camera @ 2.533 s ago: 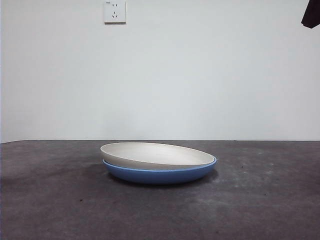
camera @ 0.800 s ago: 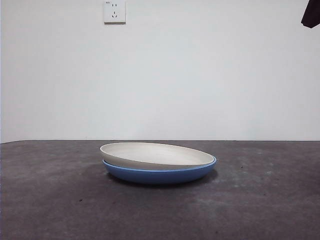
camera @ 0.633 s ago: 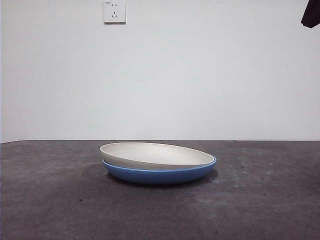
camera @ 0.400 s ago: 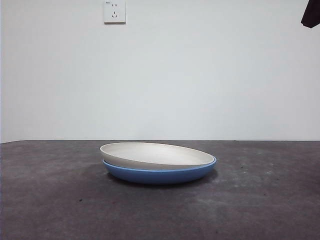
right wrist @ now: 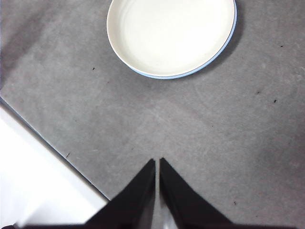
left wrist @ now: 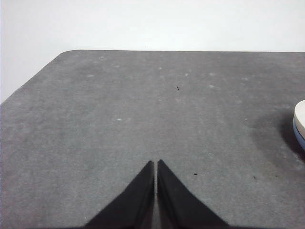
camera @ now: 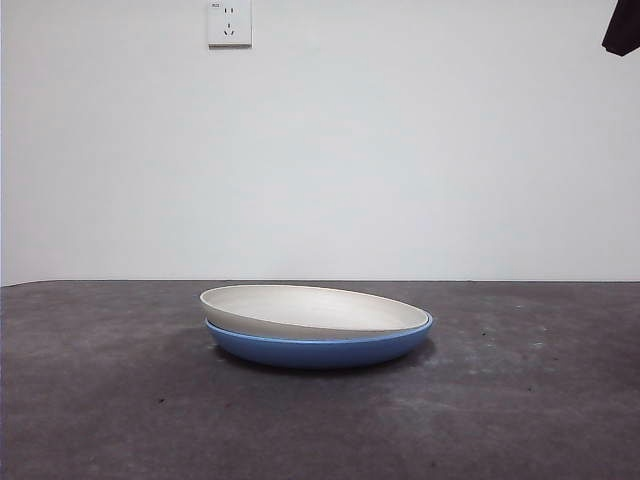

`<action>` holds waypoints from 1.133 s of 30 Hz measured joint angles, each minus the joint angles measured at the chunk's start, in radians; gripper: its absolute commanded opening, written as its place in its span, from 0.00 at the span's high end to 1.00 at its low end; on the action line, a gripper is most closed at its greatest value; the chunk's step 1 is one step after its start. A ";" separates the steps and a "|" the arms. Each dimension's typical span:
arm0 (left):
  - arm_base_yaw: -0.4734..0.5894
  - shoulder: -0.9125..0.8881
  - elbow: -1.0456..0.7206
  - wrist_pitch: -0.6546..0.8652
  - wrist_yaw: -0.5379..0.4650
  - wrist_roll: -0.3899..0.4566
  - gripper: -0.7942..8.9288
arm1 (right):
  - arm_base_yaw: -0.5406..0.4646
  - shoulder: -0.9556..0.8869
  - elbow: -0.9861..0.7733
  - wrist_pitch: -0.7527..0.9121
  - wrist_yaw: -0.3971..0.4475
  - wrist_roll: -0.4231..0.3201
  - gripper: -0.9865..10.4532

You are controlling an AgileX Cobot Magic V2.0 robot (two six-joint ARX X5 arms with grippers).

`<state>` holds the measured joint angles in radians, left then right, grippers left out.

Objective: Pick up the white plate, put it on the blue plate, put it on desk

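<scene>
The cream-white plate lies tilted inside the glossy blue plate at the middle of the dark grey desk. In the right wrist view the white plate fills the blue plate, whose rim shows along one side. My right gripper is shut and empty, high above the desk and apart from the plates. My left gripper is shut and empty over bare desk; the edges of the white plate and the blue plate show at the side of its view.
A white wall with a socket stands behind the desk. A black arm tip shows at the top right corner of the front view. The desk edge runs near the right gripper.
</scene>
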<state>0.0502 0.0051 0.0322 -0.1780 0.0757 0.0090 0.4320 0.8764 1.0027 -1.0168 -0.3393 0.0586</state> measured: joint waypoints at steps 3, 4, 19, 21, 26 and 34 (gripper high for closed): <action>0.000 0.000 0.000 0.000 0.000 0.000 0.91 | -0.017 -0.005 0.000 0.016 0.007 -0.016 0.91; 0.000 0.000 0.000 0.000 0.000 0.000 0.91 | -0.032 -0.012 0.000 0.031 0.008 -0.026 0.91; 0.000 0.000 0.000 0.000 0.000 0.000 0.91 | -0.406 -0.463 -0.370 0.637 0.014 -0.053 0.91; 0.000 0.000 0.000 0.000 0.000 0.000 0.91 | -0.431 -0.530 -0.447 0.710 0.039 -0.054 0.91; 0.000 0.000 0.000 0.000 0.000 0.000 0.91 | -0.460 -0.677 -0.644 0.839 0.139 -0.050 0.91; 0.000 0.000 0.000 0.000 0.000 0.000 0.91 | -0.460 -0.818 -0.862 0.906 0.248 -0.001 0.91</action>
<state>0.0502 0.0051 0.0322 -0.1780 0.0757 0.0090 -0.0280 0.0582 0.1410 -0.1108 -0.0917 0.0574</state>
